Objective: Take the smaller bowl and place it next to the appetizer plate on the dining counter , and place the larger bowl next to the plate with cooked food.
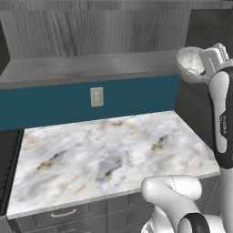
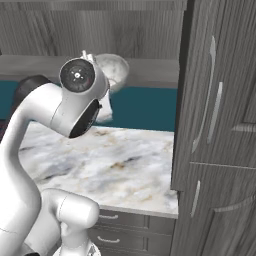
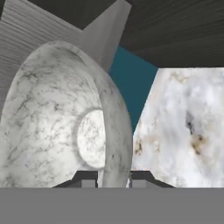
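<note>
With the smaller bowl (image 3: 57, 127) pinched by its rim in the hand (image 3: 113, 179), it should be carried level, clear of the worktop (image 1: 113, 154) below.

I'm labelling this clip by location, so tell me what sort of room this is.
Most likely a kitchen: a marble worktop over grey drawers, a teal backsplash with a wall outlet, and tall grey cabinets. The claw grips a marbled bowl.
</note>
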